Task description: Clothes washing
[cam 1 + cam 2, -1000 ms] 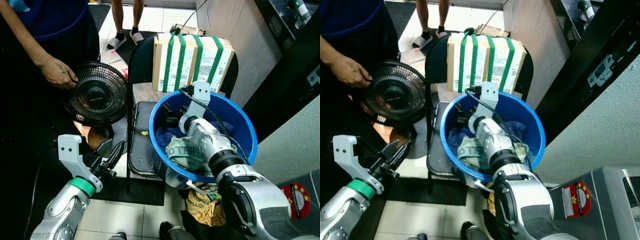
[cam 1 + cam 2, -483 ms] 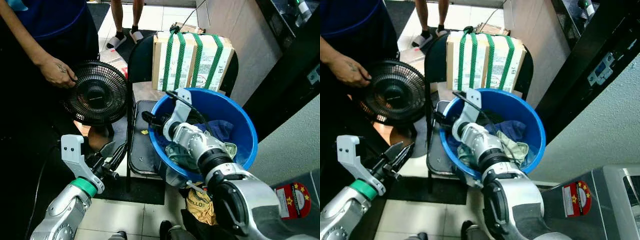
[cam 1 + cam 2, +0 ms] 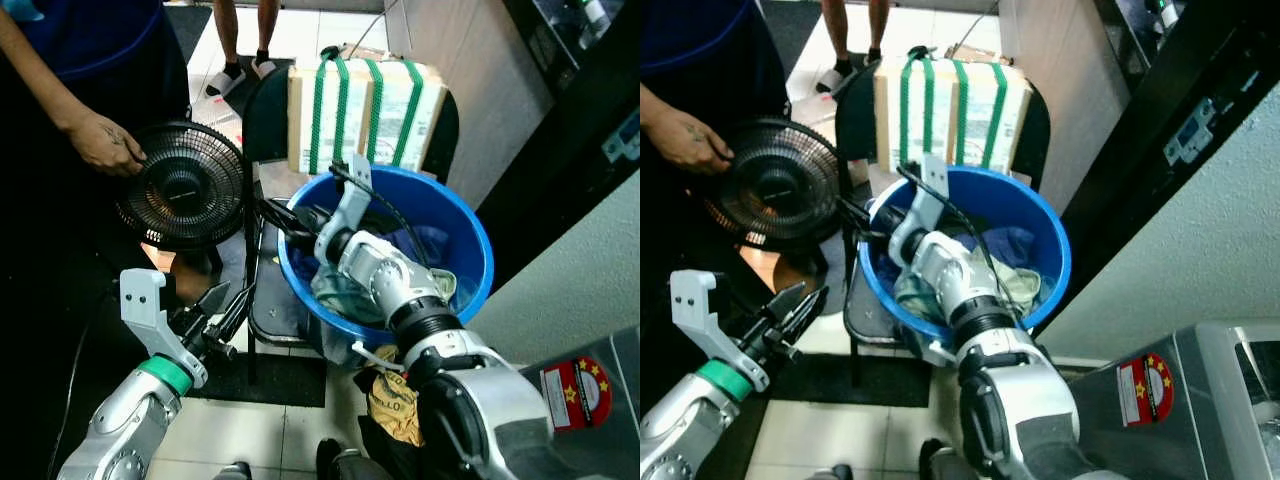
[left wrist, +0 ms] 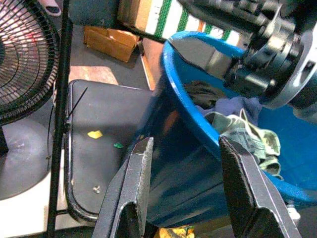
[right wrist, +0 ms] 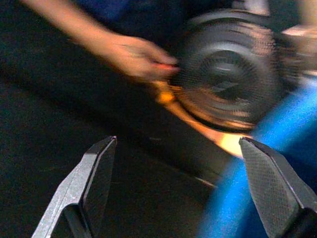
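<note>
- Directly ahead of you, a blue tub (image 3: 470, 240) rests on the seat of a black chair (image 3: 262, 290), with crumpled clothes (image 3: 350, 295) lying inside it.
- Your right end effector (image 3: 275, 215) reaches over the tub's rim on your left side, its two black fingers spread wide and holding nothing.
- In the right wrist view, those fingers (image 5: 94, 178) frame a black fan (image 5: 228, 84) and a person's hand (image 5: 136, 57) resting on its grille.
- Your left end effector (image 3: 222, 308) hangs low beside the chair, near the tub's outer wall; its fingers (image 4: 136, 183) are parted and empty.
- A cardboard box (image 3: 365, 105) bound with green straps stands behind the tub, against the chair back.
- Farther back, another person's feet (image 3: 240, 72) stand on the tiled floor (image 3: 300, 440).
</note>
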Robot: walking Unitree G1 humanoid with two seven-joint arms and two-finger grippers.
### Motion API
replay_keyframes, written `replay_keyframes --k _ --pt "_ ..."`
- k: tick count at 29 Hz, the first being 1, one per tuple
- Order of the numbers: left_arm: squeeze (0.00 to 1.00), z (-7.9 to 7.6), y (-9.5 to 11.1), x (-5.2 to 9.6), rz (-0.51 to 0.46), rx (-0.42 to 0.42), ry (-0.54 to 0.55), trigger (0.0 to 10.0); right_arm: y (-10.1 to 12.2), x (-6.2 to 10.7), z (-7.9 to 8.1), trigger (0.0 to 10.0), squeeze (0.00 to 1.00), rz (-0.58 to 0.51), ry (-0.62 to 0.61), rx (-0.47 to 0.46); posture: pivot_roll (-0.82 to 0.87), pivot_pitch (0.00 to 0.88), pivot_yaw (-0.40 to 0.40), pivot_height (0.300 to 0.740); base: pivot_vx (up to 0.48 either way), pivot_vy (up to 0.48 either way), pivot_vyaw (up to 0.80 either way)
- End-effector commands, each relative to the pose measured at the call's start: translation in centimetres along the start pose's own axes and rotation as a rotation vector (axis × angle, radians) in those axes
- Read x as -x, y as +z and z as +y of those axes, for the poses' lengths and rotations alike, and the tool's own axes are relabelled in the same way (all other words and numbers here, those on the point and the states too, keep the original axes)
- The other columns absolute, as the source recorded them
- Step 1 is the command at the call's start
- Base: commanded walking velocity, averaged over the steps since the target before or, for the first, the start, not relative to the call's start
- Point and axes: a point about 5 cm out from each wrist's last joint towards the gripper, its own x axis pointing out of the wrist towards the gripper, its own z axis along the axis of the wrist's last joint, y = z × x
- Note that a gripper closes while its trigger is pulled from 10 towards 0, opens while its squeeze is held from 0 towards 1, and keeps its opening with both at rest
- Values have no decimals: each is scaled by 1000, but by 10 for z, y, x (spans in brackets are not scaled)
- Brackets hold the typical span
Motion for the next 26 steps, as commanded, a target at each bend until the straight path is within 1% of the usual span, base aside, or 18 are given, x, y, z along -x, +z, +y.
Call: replay_keyframes --k 1,4,5,7,8,10,11,12,13,14,15,17,19,21,23,24,25,26 --pt "0 -2 -7 4 35 24 -9 10000 -11 2 0 10000 0 3 28 -57 82 238 29 740 0 0 0" --pt "0 -2 -8 4 37 22 -13 10000 -9 4 -4 10000 0 -22 -1 -51 82 238 29 740 0 0 0" --pt "0 -2 -8 4 38 20 -15 10000 -8 6 -9 10000 0 -43 -36 -53 83 236 32 740 0 0 0" --pt "0 -2 -7 3 38 17 -17 10000 -6 16 -26 10000 0 -76 -141 -14 86 235 33 740 0 0 0" --pt "0 -2 -7 3 38 17 -17 10000 -6 16 -26 10000 0 -76 -141 -14 86 235 33 740 0 0 0" --pt "0 -1 -6 3 39 14 -18 10000 -4 27 -39 10000 0 -105 -208 -5 86 235 33 740 0 0 0" --pt "0 -1 -6 3 39 14 -18 10000 -4 27 -39 10000 0 -105 -208 -5 86 235 33 740 0 0 0" --pt "0 -1 -6 3 38 13 -19 10000 0 33 -45 10000 0 -142 -224 -30 86 235 33 740 0 0 0" --pt "0 -1 -6 3 38 13 -19 10000 0 33 -45 10000 0 -142 -224 -30 86 235 33 740 0 0 0" --pt "0 -1 -5 3 38 12 -20 10000 8 39 -50 10000 0 -194 -227 -68 94 234 35 740 0 0 0" --pt "0 -1 -5 3 38 12 -20 10000 8 39 -50 10000 0 -194 -227 -68 94 234 35 740 0 0 0" --pt "0 -1 -4 4 38 13 -25 10000 24 54 -56 10000 0 -289 -193 -114 94 232 37 740 0 0 0" --pt "0 -1 -4 4 39 13 -28 10000 27 58 -57 10000 0 -309 -181 -115 90 231 42 740 0 0 0" --pt "0 -1 -5 3 40 13 -32 10000 25 63 -61 10000 0 -292 -194 -102 90 231 42 740 0 0 0" --pt "0 -2 -5 2 47 15 -46 10000 3 74 -72 10000 0 -183 -249 -55 90 231 42 740 0 0 0" --pt "0 -2 -5 2 50 15 -50 10000 -4 77 -74 10000 0 -151 -262 -47 90 231 42 740 0 0 0" --pt "0 -2 -5 2 50 15 -50 10000 -4 77 -74 10000 0 -151 -262 -47 90 231 42 740 0 0 0" --pt "0 -2 -5 1 54 13 -57 10000 -24 82 -77 10000 0 -66 -286 0 92 222 48 740 0 0 0"
